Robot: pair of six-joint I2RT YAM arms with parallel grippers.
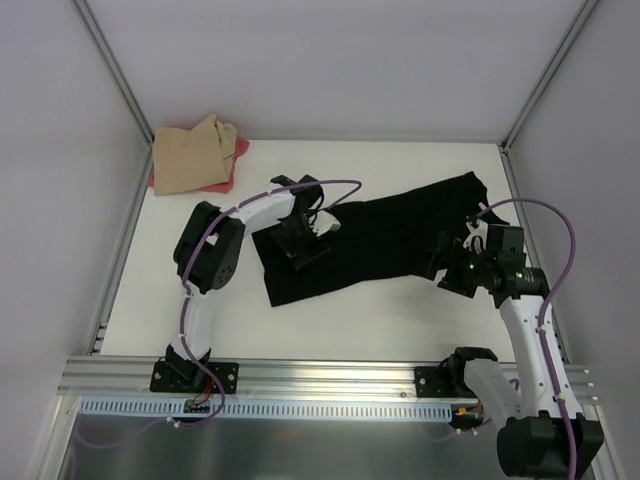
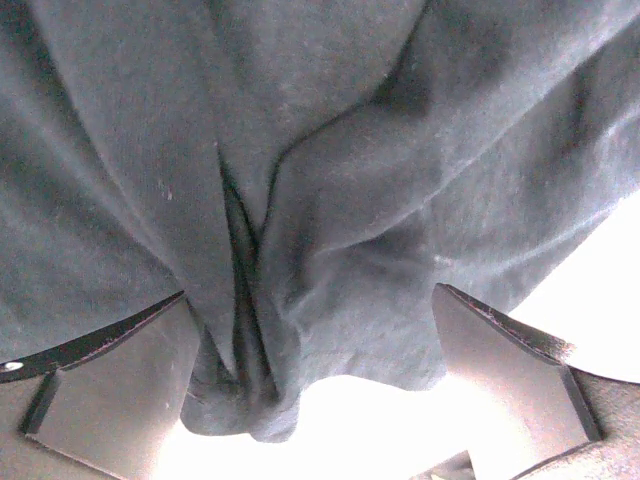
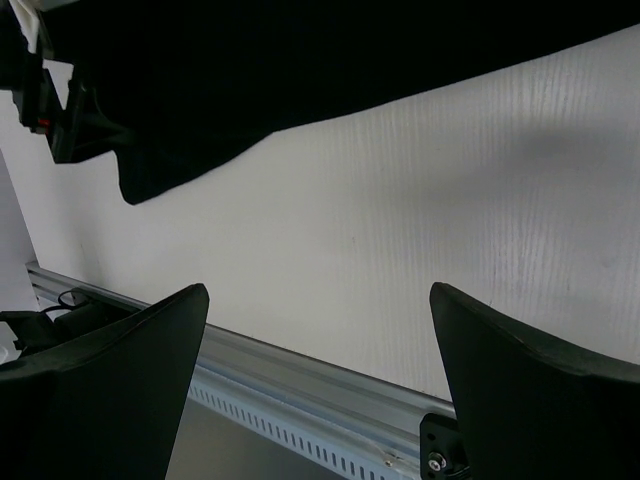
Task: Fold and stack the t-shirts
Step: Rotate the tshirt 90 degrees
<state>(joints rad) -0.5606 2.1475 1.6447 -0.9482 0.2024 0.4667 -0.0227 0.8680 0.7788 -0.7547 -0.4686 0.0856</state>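
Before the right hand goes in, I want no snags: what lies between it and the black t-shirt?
Only bare white table in the right wrist view; the open right hand is clear of the black t-shirt.

Bare tabletop (image 1: 350,325) lies open between the black shirt (image 1: 400,235) and the near rail (image 1: 330,372) and along the far wall (image 1: 340,70), while the left arm (image 1: 245,212) crosses the shirt's left end and two piled shirts (image 1: 195,155) fill the far-left corner.

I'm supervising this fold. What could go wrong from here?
1. Bunched folds of the black shirt sit between the open fingers of the left gripper; closing may pinch several layers, skewing the fold.
2. The right gripper is open, off the shirt; a one-sided pull could drag it.
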